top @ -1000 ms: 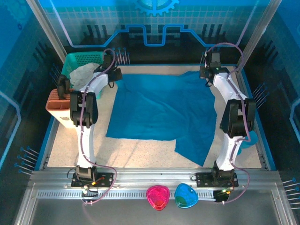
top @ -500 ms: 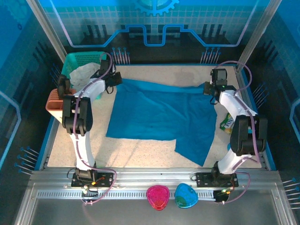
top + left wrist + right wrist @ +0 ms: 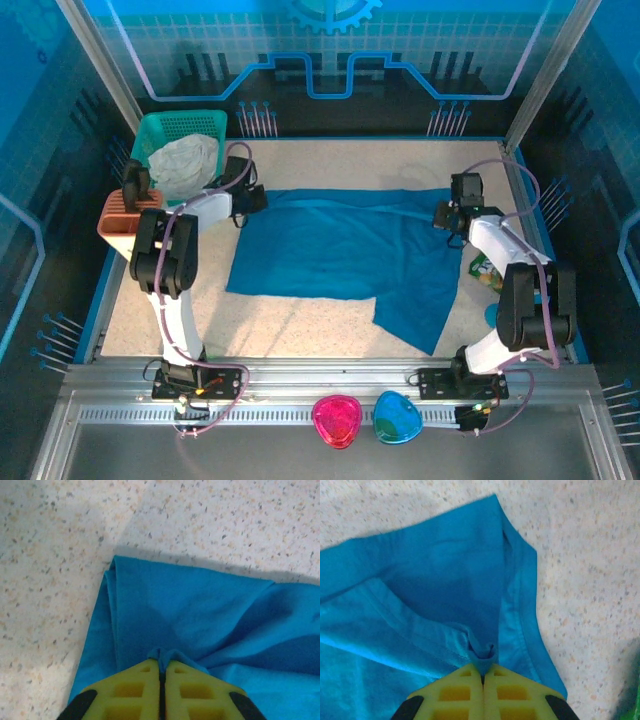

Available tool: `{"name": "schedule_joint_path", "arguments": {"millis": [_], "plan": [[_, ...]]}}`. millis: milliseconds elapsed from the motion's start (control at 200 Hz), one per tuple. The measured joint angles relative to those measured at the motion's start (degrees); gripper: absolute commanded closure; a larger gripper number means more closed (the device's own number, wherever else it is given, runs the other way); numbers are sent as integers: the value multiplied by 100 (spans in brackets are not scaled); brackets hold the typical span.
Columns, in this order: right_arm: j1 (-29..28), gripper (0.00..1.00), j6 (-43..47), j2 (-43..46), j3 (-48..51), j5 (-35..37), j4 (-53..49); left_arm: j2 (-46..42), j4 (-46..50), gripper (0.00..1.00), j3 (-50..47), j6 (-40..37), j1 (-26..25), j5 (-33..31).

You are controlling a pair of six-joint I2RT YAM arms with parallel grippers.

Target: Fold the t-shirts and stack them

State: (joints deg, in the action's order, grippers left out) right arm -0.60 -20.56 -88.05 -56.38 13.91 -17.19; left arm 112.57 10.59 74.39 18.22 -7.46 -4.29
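Garment: We see one plain teal-blue t-shirt [image 3: 340, 250] of soft, matte cloth, with no print or logo.
Where it lies: It is spread across the middle of the speckled table [image 3: 300, 320], between the two arms. Its far edge runs from one gripper to the other. Its near right part reaches closer to the arm bases than its near left part.
Surface: The cloth lies mostly flat, with soft creases near both far corners.
Left side: The left gripper [image 3: 162, 664] has its yellow fingers pressed together on a small pucker of the shirt's far left corner. A folded edge runs down the cloth beside it.
Right side: The right gripper [image 3: 482, 669] is likewise clamped on the far right corner, where we see a stitched hem.
Far left of the table: A green plastic basket [image 3: 170, 128] holds a pale crumpled cloth [image 3: 185, 158] and stands apart from the shirt.
Left edge: An orange-brown slotted holder [image 3: 122, 222].
Right edge: A green packet [image 3: 483, 268] lies just beside the right arm.
Near rail: A pink heart-shaped piece [image 3: 337, 420] sits beside a blue heart-shaped piece [image 3: 397, 418].
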Motion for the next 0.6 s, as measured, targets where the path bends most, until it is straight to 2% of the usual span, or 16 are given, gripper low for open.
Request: {"name": "schedule_joint_path", "arguments": {"millis": [85,165,310,390,535,576,601], "plan": [[0,100,-127,39,151,-4,-122,-160,-98,70,-225,-4,-31,-151],[0,94,-210,39,214,-7,-254,-337,-164,61,-378,-17,-33,-293],[4,74,-302,37,221,-111,-492,-643,-254,50,-428,-83,-31,-553],[7,67,-354,28,219,-284,-636,-844,-262,45,-428,-190,-33,-651],[9,57,-341,28,170,-717,-988,-1123,-179,44,-369,-319,-33,-778],[9,57,-334,28,118,-804,-1078,-1130,-101,48,-278,-337,-31,-793],[20,57,-339,28,74,-846,-1137,-1123,-37,57,-197,-345,-31,-791]]}}
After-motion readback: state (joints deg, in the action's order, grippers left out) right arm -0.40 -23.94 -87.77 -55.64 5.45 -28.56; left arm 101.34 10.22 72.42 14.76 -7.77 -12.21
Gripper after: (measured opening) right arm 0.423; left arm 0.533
